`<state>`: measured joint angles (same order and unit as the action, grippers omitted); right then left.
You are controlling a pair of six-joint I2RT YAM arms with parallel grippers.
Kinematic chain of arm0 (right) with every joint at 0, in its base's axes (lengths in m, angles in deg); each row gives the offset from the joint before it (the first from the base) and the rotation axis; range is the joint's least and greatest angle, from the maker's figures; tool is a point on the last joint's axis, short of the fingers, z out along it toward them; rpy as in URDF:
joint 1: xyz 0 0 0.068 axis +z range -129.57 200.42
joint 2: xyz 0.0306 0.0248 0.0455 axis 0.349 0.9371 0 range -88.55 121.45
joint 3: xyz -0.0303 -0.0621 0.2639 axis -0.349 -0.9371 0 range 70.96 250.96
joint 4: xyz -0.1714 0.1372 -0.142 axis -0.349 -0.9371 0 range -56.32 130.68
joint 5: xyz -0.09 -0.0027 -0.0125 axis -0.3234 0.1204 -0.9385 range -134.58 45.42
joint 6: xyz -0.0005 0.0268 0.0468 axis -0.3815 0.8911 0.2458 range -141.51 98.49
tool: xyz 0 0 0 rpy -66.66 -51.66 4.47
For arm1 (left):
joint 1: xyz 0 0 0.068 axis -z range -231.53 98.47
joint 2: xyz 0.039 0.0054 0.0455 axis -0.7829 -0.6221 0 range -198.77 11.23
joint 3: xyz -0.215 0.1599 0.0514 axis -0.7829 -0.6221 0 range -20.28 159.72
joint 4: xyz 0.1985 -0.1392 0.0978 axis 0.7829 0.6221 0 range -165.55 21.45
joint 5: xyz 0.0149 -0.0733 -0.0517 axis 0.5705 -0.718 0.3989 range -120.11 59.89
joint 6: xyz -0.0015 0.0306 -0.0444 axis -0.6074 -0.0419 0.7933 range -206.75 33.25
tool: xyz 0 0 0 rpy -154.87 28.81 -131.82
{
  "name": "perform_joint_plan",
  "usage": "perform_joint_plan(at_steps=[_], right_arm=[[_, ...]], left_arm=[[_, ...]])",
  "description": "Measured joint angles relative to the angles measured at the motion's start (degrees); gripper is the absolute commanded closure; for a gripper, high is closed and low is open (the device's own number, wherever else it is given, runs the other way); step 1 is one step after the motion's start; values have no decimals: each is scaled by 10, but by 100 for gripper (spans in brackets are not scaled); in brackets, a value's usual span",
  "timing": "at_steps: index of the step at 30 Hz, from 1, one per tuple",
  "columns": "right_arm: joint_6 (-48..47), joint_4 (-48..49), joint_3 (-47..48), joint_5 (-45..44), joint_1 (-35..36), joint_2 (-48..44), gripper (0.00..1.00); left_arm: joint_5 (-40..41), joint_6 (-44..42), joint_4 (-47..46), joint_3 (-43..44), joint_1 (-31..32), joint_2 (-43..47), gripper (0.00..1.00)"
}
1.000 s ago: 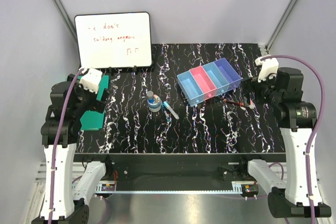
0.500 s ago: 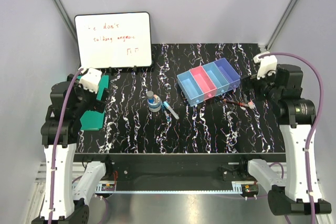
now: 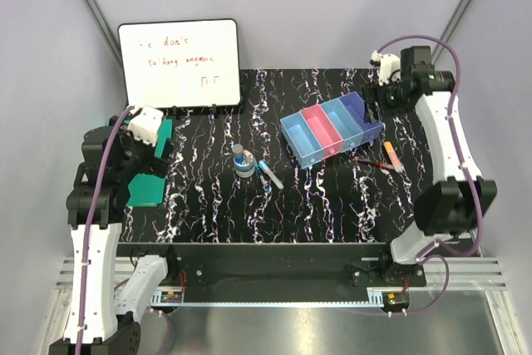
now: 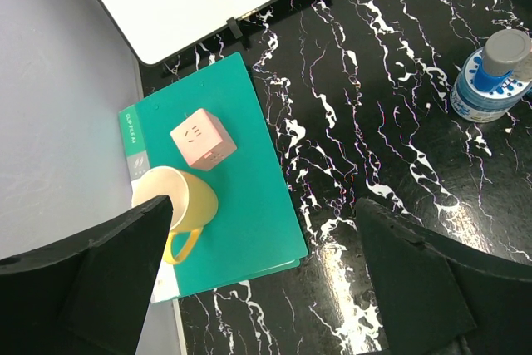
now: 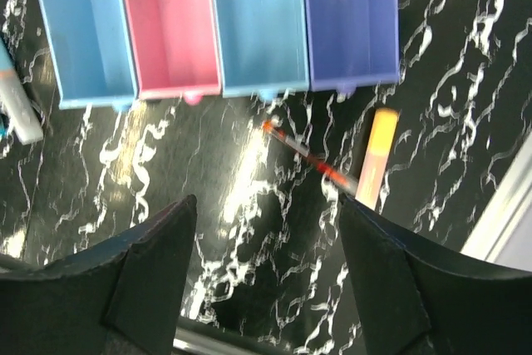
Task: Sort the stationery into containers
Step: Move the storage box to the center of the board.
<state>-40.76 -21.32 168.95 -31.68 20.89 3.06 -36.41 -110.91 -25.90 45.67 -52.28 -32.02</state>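
Black marbled table (image 3: 208, 205), whiteboard (image 3: 179, 64) far left, green notebook (image 3: 148, 192) left, small bottle (image 3: 245, 167) and blue pen (image 3: 271, 175) centre, four joined bins (image 3: 331, 128) centre-right, orange pen (image 3: 391, 155) and red-tipped pen (image 3: 370, 162) near-right of them.

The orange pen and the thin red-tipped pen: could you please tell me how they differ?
The orange pen is thick and pale orange; the thin red-tipped pen is slender and dark. The orange pen points almost straight at the bins, the thin one lies diagonally. Both lie flat on the table, outside the bins.
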Motion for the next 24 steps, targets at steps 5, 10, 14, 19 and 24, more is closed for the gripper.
perform_joint_plan(at_steps=[5, 10, 14, 19, 24], right_arm=[[6, -4, 88, 3, 1, 101, 27], [9, -3, 119, -5, 29, 153, 31], [8, -1, 119, -20, 94, 180, 37], [10, 8, 120, -35, 157, 226, 39], [13, 24, 120, -78, 165, 270, 43]], left_arm=[[-9, -3, -1, 0, 0, -19, 1], [-14, -20, -3, -4, 0, -27, 1], [-22, -39, -6, -5, 0, -27, 1], [-24, -60, -16, -5, 0, -30, 1], [-24, -73, -21, -8, 0, -30, 1]])
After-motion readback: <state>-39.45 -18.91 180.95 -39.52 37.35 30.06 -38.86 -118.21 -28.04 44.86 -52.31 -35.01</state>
